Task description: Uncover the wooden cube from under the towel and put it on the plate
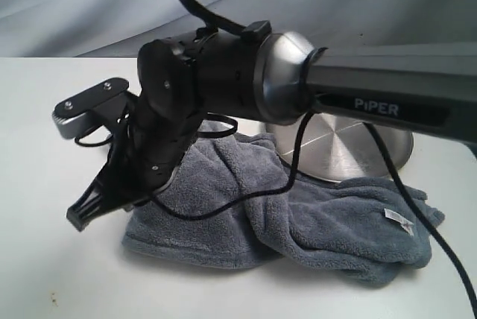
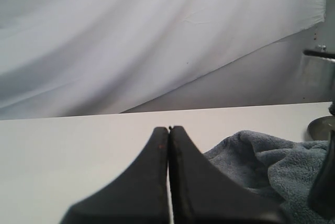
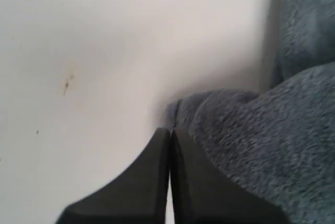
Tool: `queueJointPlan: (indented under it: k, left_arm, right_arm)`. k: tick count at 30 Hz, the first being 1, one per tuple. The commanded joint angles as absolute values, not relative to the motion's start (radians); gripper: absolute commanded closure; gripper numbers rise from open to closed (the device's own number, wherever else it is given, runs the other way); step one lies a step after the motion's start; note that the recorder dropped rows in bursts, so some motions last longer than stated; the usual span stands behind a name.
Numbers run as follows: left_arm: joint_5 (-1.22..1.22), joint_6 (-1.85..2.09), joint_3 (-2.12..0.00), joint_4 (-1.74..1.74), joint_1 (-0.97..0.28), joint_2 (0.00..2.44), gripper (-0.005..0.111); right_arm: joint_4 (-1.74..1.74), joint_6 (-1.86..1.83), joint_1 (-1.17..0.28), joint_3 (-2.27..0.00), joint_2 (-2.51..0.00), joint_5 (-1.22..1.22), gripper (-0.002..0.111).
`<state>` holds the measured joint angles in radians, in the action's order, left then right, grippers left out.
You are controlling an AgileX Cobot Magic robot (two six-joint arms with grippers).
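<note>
The blue-grey towel [image 1: 298, 222] lies bunched on the white table, its white label [image 1: 399, 220] toward the right end. The wooden cube is hidden; no view shows it. Behind the towel stands the silver plate [image 1: 350, 147], partly covered by the arm. My right gripper [image 1: 78, 218] reaches across from the right and hangs shut at the towel's left edge, nothing between its fingers. In the right wrist view that gripper [image 3: 170, 130] has its tips right at the towel [image 3: 261, 150] hem. My left gripper [image 2: 169, 127] is shut and empty, high over the table beside the towel [image 2: 261, 161].
The black PiPER arm [image 1: 387, 103] and its cable [image 1: 223, 211] cross over the towel. White table [image 1: 45, 259] lies left of and in front of the towel. A draped grey-white cloth backdrop [image 2: 157, 35] closes the far side. The plate's rim [image 2: 322, 127] shows past the towel.
</note>
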<state>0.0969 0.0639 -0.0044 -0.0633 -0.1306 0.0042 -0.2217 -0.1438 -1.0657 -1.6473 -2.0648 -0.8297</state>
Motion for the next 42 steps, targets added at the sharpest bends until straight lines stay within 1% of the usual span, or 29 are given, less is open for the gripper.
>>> queueJointPlan:
  k: [1,7,11,15,19,25,28,32,36,42]
  left_arm:
    - [0.086,0.062,0.0,-0.066,-0.128,0.0,0.107]
    - [0.086,0.062,0.0,-0.066,-0.128,0.0,0.107]
    - [0.086,0.062,0.0,-0.066,-0.128,0.0,0.107]
    - [0.086,0.062,0.0,-0.066,-0.128,0.0,0.107]
    - [0.086,0.062,0.0,-0.066,-0.128,0.0,0.107]
    - [0.086,0.062,0.0,-0.066,-0.128,0.0,0.107]
    - [0.086,0.062,0.0,-0.066,-0.128,0.0,0.107]
    - [0.086,0.062,0.0,-0.066,-0.128,0.0,0.107]
    - [0.086,0.062,0.0,-0.066,-0.128,0.0,0.107]
    - [0.086,0.062,0.0,-0.066,-0.128,0.0,0.107]
  right_arm:
    - [-0.219,-0.172,-1.116,-1.653,-2.061,-0.943,0.108]
    - [-0.192,-0.174,-1.165,-1.569,-2.004,-0.961,0.108]
    - [-0.164,-0.163,-1.163,-1.458,-1.921,-0.956,0.108]
    - [-0.059,-0.07,-1.155,-1.312,-1.819,-0.892,0.108]
    - [-0.045,-0.04,-1.096,-1.158,-1.724,-0.828,0.108]
    - [-0.045,0.012,-0.945,-0.987,-1.618,-0.694,0.108]
    - [-0.045,0.016,-0.884,-0.974,-1.602,-0.698,0.108]
    - [-0.042,0.016,-0.849,-0.974,-1.599,-0.682,0.108]
    - [0.0,0.019,-0.813,-0.976,-1.599,-0.587,0.108]
    - [0.0,0.034,-0.669,-1.086,-1.629,-0.569,0.108]
